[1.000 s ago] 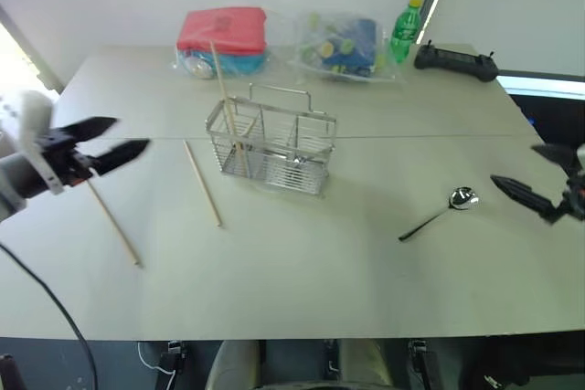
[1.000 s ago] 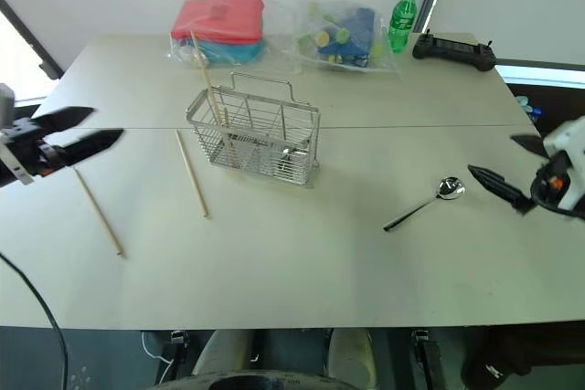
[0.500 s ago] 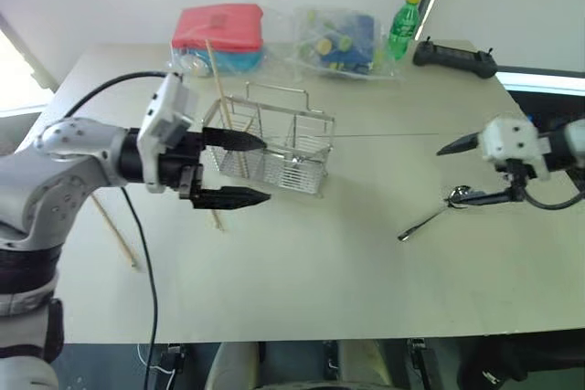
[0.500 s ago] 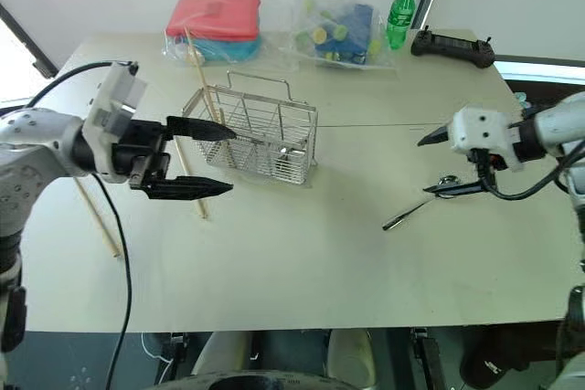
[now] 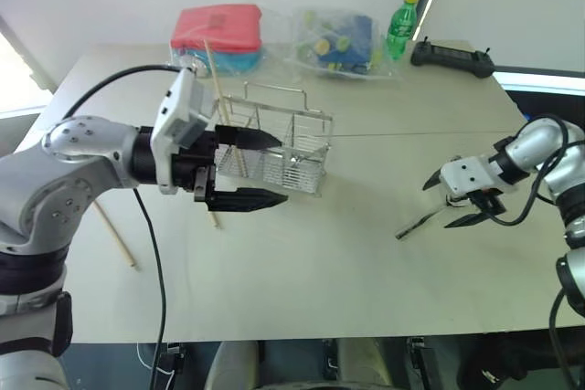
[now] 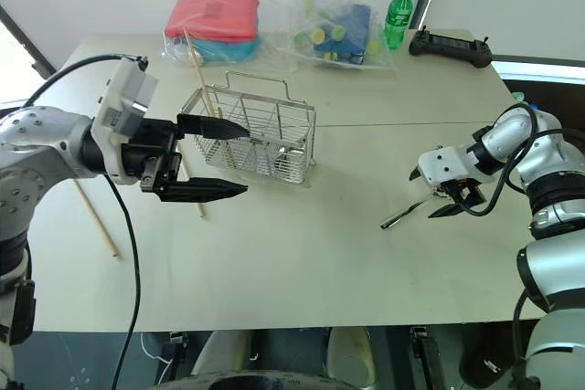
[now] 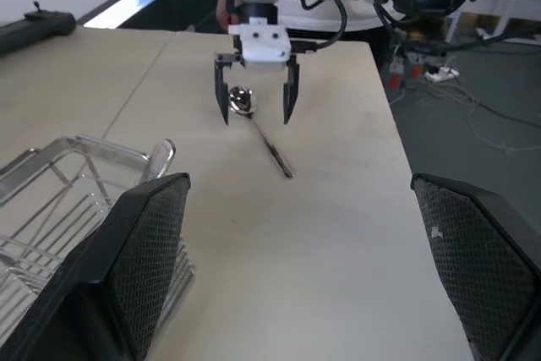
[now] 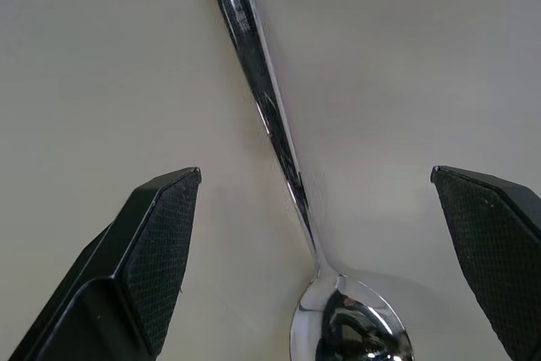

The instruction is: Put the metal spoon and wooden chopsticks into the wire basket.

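Currently spoon pickup: wire basket (image 5: 274,151) far left on the surface (image 5: 311,271); released left end effector (image 5: 259,169) beside it; metal spoon (image 8: 279,137) right, straddled by released right end effector (image 6: 442,193). Next: descend, clench on handle.

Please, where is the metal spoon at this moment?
The metal spoon lies flat on the table, on the robot's right side, far from the wire basket. The open right gripper stands over its bowl end, not yet closed.
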`<state>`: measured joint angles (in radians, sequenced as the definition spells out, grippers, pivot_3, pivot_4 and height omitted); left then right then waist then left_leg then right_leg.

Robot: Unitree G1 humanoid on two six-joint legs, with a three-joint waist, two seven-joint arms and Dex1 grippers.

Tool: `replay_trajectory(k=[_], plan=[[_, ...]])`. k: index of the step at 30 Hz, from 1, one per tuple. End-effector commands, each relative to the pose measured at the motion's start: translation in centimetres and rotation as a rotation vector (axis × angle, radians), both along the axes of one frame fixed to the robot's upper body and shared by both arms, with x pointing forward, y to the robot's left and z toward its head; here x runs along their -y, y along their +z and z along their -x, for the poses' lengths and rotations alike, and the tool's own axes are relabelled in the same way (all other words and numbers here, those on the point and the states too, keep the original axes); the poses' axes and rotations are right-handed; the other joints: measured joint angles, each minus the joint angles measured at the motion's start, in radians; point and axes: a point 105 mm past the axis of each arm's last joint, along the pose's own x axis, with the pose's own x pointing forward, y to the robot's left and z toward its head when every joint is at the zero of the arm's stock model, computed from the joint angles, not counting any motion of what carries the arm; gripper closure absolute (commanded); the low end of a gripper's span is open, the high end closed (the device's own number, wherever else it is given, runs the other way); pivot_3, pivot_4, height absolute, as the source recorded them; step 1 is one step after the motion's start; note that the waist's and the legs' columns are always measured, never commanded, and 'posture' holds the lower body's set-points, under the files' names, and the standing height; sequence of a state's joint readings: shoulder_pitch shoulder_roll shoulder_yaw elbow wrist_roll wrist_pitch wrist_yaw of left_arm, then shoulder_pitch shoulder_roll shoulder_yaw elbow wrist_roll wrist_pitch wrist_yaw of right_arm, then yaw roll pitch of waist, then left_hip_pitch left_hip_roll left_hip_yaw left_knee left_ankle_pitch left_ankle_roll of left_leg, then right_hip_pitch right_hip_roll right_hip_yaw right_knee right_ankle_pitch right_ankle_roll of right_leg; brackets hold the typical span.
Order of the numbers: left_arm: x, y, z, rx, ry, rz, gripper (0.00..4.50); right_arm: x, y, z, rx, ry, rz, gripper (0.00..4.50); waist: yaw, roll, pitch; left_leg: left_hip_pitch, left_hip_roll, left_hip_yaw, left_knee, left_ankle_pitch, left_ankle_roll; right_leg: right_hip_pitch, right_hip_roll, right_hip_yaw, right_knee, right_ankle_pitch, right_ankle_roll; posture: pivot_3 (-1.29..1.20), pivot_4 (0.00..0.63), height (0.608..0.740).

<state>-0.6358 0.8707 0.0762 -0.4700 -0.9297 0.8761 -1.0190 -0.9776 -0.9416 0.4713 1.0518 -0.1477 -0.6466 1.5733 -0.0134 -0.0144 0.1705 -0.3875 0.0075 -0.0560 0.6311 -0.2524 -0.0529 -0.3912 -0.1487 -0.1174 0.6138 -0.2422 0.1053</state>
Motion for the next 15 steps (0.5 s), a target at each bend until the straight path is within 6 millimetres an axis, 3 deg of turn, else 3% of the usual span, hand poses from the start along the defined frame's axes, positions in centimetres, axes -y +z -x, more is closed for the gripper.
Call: replay_trajectory(k=[1, 8, 11, 12, 15], plan=[[-0.1, 1.2, 1.1, 0.045, -0.016, -0.002, 0.08, 0.2, 0.6, -0.7, 0.062, 0.013, 0.033, 0.0, 0.0, 0.0, 0.0, 0.0, 0.0, 0.0, 0.0, 0.0, 0.0, 0.0, 0.0, 0.0, 0.0, 0.0, 0.0, 0.0, 0.15, 0.685], [-0.2, 0.3, 1.9, 0.004, -0.061, -0.054, 0.08, 0.2, -0.3, -1.0, 0.074, -0.003, 0.033, 0.0, -0.001, 0.0, 0.0, 0.0, 0.0, 0.0, 0.0, 0.003, -0.005, 0.001, 0.0, 0.0, 0.0, 0.0, 0.0, 0.0, 0.15, 0.685], [-0.3, -0.1, 2.1, -0.003, -0.078, -0.079, 0.0, 0.1, -0.6, -0.9, 0.069, -0.002, 0.023, 0.79, -0.002, -0.001, 0.0, 0.002, 0.0, 0.0, 0.0, 0.002, -0.004, 0.002, 0.0, 0.001, 0.0, 0.0, 0.0, 0.0, 0.15, 0.685], [-0.3, -0.2, 2.0, -0.002, -0.079, -0.083, 0.0, 0.1, -0.6, -0.9, 0.068, 0.0, 0.021, 0.79, -0.002, 0.0, 0.0, 0.002, 0.0, 0.0, 0.0, 0.001, -0.002, 0.002, 0.0, 0.001, 0.0, 0.0, 0.0, 0.0, 0.15, 0.685], [-0.5, -0.3, 2.0, -0.004, -0.087, -0.099, 0.0, 0.0, -0.8, -0.7, 0.061, 0.006, 0.013, 1.76, -0.003, -0.001, 0.0, 0.003, 0.0, 0.0, 0.0, 0.002, -0.002, 0.002, 0.001, 0.001, 0.001, 0.0, 0.0, 0.0, 0.15, 0.685]])
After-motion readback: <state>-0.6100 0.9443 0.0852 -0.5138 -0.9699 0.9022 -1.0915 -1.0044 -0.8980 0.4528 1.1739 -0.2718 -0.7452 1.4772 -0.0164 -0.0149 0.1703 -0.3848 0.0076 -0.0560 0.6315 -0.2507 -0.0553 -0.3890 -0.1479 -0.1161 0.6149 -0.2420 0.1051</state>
